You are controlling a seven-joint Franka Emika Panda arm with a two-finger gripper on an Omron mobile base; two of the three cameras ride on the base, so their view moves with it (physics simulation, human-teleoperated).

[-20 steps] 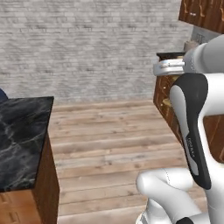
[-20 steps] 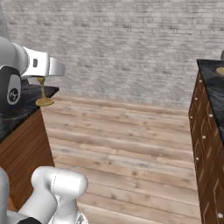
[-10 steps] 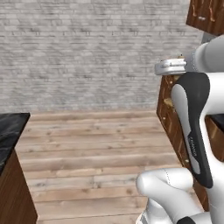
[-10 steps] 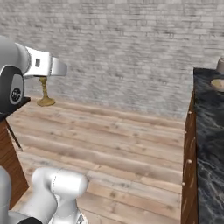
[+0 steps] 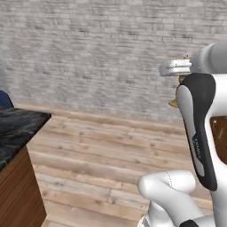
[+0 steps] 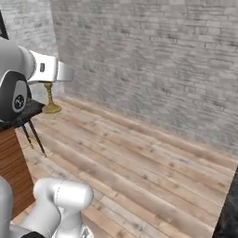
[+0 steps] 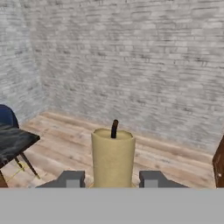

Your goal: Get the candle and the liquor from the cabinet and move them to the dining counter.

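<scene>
While your gripper [image 7: 112, 179] is riding high above the wooden floor [image 6: 139, 162], its two fingers [image 7: 70, 178] are clamped on the candle [image 7: 113, 157], one pressing each side of the pale-yellow taper. You are seeing the brass candlestick foot [image 6: 51, 108] hanging under the hand in the right base view, off any surface. The dining counter [image 5: 17, 128] is lying at the left, well apart from the candle, with a blue stool seat [image 7: 6, 117] beside it. A grey brick wall [image 5: 88, 53] is facing you.
</scene>
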